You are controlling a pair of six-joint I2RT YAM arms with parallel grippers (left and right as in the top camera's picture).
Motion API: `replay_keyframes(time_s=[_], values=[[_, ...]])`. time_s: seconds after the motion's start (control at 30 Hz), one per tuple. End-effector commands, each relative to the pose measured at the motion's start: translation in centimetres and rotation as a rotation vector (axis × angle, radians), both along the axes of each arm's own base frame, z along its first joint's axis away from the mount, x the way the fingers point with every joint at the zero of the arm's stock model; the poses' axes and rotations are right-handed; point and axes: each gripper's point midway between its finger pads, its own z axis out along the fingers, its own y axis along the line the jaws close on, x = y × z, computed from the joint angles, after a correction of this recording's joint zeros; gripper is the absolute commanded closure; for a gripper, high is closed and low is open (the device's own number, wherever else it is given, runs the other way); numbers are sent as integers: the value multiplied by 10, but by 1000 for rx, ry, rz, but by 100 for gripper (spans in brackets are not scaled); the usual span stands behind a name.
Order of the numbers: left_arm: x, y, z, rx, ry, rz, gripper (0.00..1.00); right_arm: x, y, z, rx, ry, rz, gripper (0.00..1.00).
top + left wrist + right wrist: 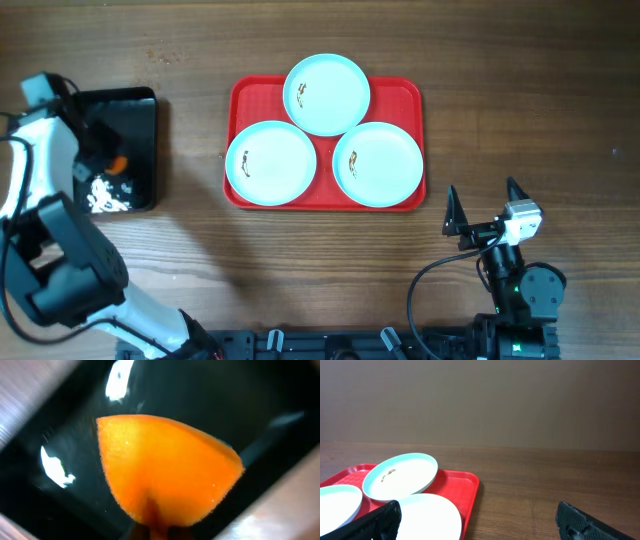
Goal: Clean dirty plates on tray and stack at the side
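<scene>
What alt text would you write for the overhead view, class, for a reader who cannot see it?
Three plates with small brown smears sit overlapping on a red tray on a wooden table. The left pincer is down in a black bin gripping something orange, while the right pincer rests open near the tray.

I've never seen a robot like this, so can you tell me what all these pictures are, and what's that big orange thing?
These are two robot arms at a wooden table. One picture looks down from above; the other two come from little cameras on each arm's wrist. A red tray holds three pale-blue plates, each with a small brown smear. The left gripper is over a black bin, shut on an orange sponge; that is the big orange thing, seen very close. White glints of light show in the bin too. The right gripper waits open, holding nothing.
</scene>
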Motion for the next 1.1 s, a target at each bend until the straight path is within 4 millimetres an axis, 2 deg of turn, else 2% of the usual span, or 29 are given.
replay_keyframes(time_s=[0.0,0.1,0.17,0.23,0.27,0.33,0.37,0.47,0.53,0.6,0.67,0.7,0.8,0.83,0.87,0.97,1.0,1.07], values=[[30,3,114,88,-302,-38,96,0,-3,0,-17,-6,-15,0],[34,-1,148,106,-405,-57,96,0,-3,0,-17,-6,-15,0],[32,0,150,121,-402,-51,96,0,-3,0,-18,-6,-15,0],[27,5,130,130,-342,-31,96,0,-3,0,-18,-6,-15,0],[24,7,113,127,-303,-23,96,0,-3,0,-17,-6,-15,0],[17,7,70,99,-210,-15,96,0,-3,0,-17,-6,-15,0],[13,5,39,68,-150,-15,94,0,-3,0,-17,-6,-15,0],[-2,-2,-15,3,-6,-30,96,0,-3,0,-18,-6,-15,0],[-9,-6,-33,-16,62,-78,96,0,-3,0,-17,-6,-15,0],[-9,-6,-32,-16,66,-87,96,0,-3,0,-17,-6,-15,0],[-3,-7,-15,-16,29,-91,96,0,-3,0,-18,-6,-15,0],[2,-7,0,-17,-3,-97,96,0,-3,0,-17,-6,-15,0],[22,-13,59,-20,-148,-126,96,0,-3,0,-17,-6,-15,0],[35,-23,110,-30,-291,-165,96,0,-3,0,-17,-6,-15,0],[42,-33,151,-33,-413,-206,96,0,-3,0,-17,-6,-15,0],[41,-46,190,-23,-527,-251,96,0,-3,0,-17,-6,-15,0],[37,-51,196,-22,-532,-258,96,0,-3,0,-17,-6,-15,0],[30,-64,192,-48,-499,-272,96,0,-3,0,-18,-6,-15,0]])
